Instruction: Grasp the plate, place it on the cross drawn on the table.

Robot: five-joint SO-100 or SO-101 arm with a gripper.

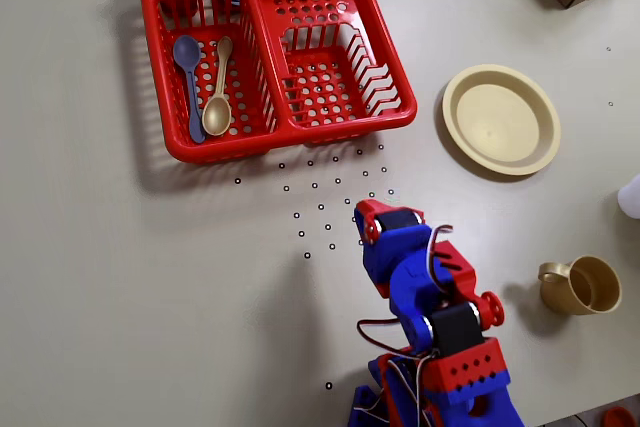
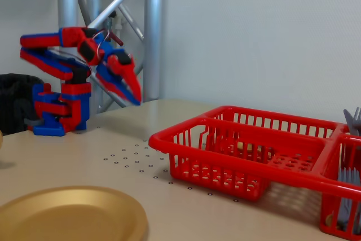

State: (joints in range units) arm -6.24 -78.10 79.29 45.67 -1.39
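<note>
The plate [image 1: 501,118] looks light, stiff and slick; its raised rim is the likely hold. The gripper [image 2: 135,95] hangs empty, jaws together, well left of it in the overhead view.

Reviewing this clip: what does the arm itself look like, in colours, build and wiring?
The arm is built of glossy blue and red plastic segments, alternating along its length. Its gripper has two tapered, pointed fingers, one red and one blue. The base is blue with red parts. In the overhead view, thin loose cables loop beside the joints, and a red round knob sticks out sideways.
</note>
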